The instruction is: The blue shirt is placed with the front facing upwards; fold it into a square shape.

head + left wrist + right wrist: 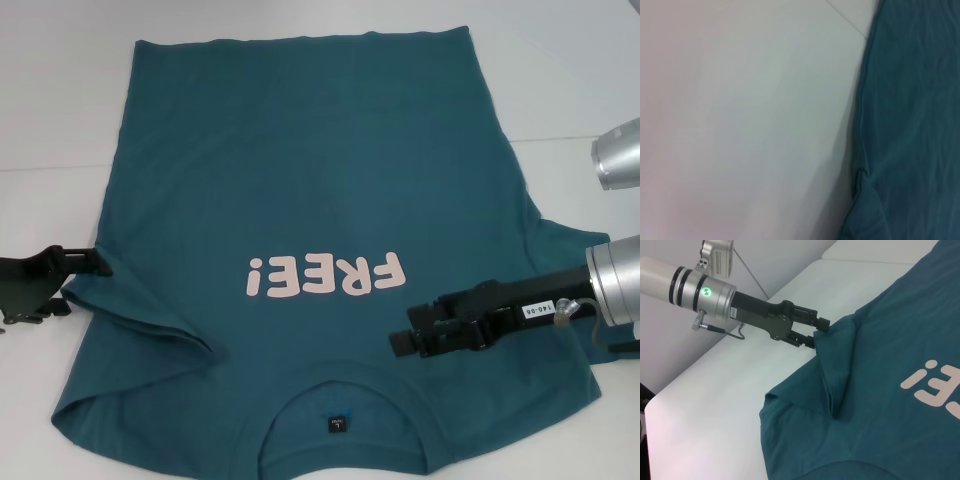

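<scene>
Dark teal-blue cotton T-shirt (320, 200): left gripper (817, 332) gaped by sleeve at head view's left edge; right gripper (415, 330) gaped, empty, lower right. First fold; needs lift inward.

the shirt (310, 180) is a plain dark teal-blue, with pale pink "free!" lettering (326, 274) across the chest and a small dark label (337, 423) inside the collar. the bench (50, 100) under it is white. both grippers, left (85, 262) and right (405, 330), are black, on silver-grey arms.
</scene>
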`<state>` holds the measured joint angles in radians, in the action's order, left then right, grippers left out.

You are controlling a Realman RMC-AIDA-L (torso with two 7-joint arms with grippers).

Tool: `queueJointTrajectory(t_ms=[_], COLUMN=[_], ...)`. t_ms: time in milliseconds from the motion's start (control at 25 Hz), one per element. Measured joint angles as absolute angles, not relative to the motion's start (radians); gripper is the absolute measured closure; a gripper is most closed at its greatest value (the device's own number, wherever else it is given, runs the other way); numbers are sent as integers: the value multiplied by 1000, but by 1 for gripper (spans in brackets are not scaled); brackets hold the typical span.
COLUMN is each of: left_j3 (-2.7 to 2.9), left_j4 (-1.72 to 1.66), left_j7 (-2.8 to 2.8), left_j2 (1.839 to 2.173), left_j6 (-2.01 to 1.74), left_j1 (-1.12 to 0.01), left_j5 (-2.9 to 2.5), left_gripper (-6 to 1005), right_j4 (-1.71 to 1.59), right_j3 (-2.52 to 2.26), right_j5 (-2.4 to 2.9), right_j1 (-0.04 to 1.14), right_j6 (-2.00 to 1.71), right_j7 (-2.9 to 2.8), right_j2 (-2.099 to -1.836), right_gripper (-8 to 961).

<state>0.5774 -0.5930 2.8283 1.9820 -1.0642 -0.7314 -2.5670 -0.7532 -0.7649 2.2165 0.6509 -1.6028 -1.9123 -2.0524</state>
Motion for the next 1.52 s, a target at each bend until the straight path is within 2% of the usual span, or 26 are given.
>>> queueJointTrajectory(t_ms=[320,600,920,1080,1320,1440,1480,1520], left_j3=[571,565,547,533,536,538,540,541], left_j4=[-596,-596,-690,-767,-849,-859,-859,-859], left_j7=[2700,2547,2521,2343,2017,1964,1960,1954], left_j2=[2003,1986,1979,1991,2031,2049,2052,2056], left_j6=[-1072,-1200,-1375,-1523,-1764,-1790,-1793,-1797], left_j1=[-763,-743,-639,-575,-499,-478,-475,-473], left_j5=[-2423,-2166,-2152,-2153,-2152,-2152,-2152,-2152], left_gripper=[174,173,174,175,181,183,183,183], right_j4=[-753,-753,-744,-710,-700,-703,-702,-702], right_j3=[-764,-764,-737,-721,-672,-661,-654,-654], right_j5=[2215,2211,2195,2143,2119,2119,2119,2119], right_j1=[650,654,658,653,639,632,627,627], right_j6=[-1603,-1604,-1580,-1574,-1572,-1578,-1578,-1578], right_j7=[-1908,-1907,-1912,-1934,-1993,-2028,-2054,-2054], right_j2=[-2053,-2057,-2064,-2063,-2048,-2027,-2010,-2010], right_gripper=[219,219,219,220,220,220,220,220])
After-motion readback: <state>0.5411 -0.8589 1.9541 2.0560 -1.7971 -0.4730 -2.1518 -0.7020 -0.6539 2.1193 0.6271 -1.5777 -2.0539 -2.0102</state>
